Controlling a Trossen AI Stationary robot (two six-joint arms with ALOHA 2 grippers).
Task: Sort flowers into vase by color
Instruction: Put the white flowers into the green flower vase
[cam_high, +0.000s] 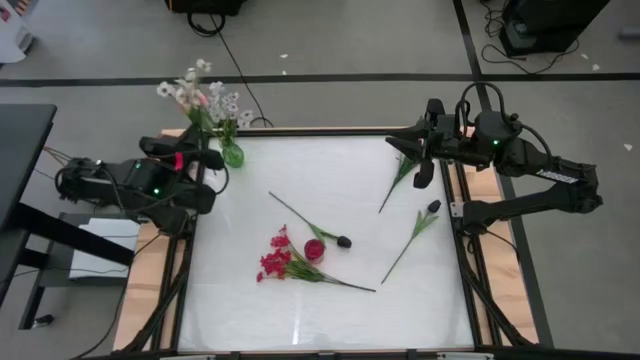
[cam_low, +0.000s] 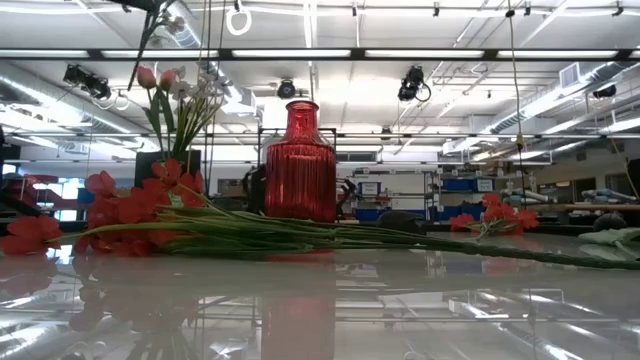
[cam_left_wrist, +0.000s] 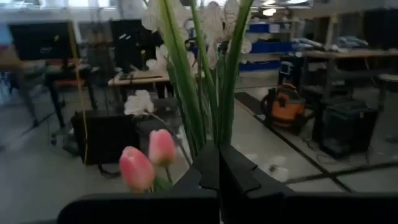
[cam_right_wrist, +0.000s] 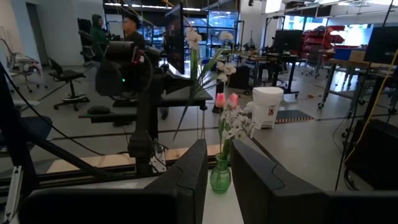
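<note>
A green glass vase (cam_high: 232, 155) at the table's far left corner holds white blossoms and pink tulips (cam_right_wrist: 224, 99). A red vase (cam_low: 298, 165) stands mid-table. Red flowers (cam_high: 275, 262) lie beside it, their stems running right along the table. Three dark-budded flowers (cam_high: 310, 222) (cam_high: 410, 240) (cam_high: 398, 180) lie flat, the last partly under my right arm. My left gripper (cam_high: 212, 158) is shut and level, close beside the green vase, with green leaves (cam_left_wrist: 211, 81) rising just beyond its tips. My right gripper (cam_right_wrist: 221, 146) hovers high over the far right edge, open, nothing between its fingers. My left gripper (cam_left_wrist: 219, 168) holds a leafy stem of white blossoms between its shut tips.
Wooden rails (cam_high: 150, 270) frame the white tabletop. Free room lies along the near edge (cam_high: 320, 320). A black desk (cam_high: 20, 150) and cables stand left of the table. People and office furniture show in the room beyond.
</note>
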